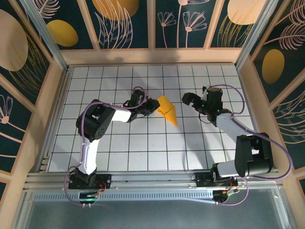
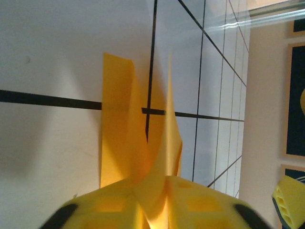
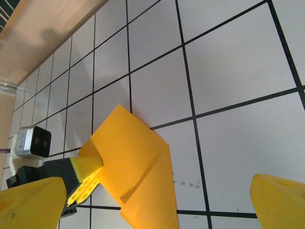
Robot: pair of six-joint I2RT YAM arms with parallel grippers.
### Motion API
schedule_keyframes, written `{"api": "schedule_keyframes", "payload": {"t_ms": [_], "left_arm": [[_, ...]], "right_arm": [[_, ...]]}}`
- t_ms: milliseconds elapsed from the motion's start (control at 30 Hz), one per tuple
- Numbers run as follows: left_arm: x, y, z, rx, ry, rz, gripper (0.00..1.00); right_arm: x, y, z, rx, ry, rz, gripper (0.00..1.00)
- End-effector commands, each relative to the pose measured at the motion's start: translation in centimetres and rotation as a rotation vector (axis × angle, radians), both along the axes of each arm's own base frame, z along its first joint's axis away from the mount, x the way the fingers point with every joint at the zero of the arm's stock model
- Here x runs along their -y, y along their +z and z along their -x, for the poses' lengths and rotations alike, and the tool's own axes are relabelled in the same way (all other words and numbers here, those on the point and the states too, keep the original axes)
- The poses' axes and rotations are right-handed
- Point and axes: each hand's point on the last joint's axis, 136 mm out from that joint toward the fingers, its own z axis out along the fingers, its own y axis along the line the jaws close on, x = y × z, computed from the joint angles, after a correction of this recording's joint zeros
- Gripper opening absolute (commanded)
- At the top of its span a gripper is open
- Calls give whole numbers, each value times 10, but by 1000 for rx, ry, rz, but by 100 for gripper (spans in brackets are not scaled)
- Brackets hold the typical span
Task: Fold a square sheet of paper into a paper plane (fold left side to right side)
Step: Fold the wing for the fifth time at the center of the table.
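- Your left gripper [image 1: 153, 106] pinches the paper plane [image 1: 167, 110] at its 9 o'clock edge; its long axis runs 11 to 5 o'clock
- Your right gripper [image 1: 188, 99] gapes empty, near at 2 o'clock

The table [image 1: 143, 152] has a white top ruled by thin black lines into square tiles, matte and evenly lit, with only soft shadows on it. A pale wooden rim [image 1: 152, 56] borders its far, left and right edges. Along the near edge run aluminium rails [image 1: 152, 180], with a grey metal sheet [image 1: 152, 212] below them. The back wall [image 1: 138, 38], left wall [image 1: 19, 71] and right wall [image 1: 286, 71] are dark-blue panels — printed with orange ovals [image 1: 63, 32] and pale line-drawn leaves — divided by wooden battens [image 1: 151, 24]. Slanted aluminium posts [image 1: 45, 31] rise at the far corners.
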Motion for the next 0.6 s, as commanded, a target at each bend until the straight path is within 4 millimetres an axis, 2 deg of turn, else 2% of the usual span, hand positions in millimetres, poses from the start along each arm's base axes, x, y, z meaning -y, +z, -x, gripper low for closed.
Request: {"api": "schedule_keyframes", "payload": {"t_ms": [0, 100, 233, 367, 467, 567], "left_arm": [[4, 20, -5, 81, -19, 4, 9], [0, 34, -1, 141, -54, 4, 1], [-17, 56, 8, 239, -106, 25, 0], [-34, 81, 32, 344, -210, 96, 0], [-38, 97, 56, 439, -335, 109, 0], [-40, 100, 79, 506, -447, 82, 0]], "right_arm": [[-6, 14, 3, 62, 70, -28, 99], [-14, 22, 6, 94, 139, -55, 99], [-29, 34, 12, 152, 263, -84, 99], [-43, 38, 19, 182, 381, -113, 99], [-54, 33, 25, 184, 460, -145, 98], [-70, 26, 33, 178, 553, -194, 93]]}}
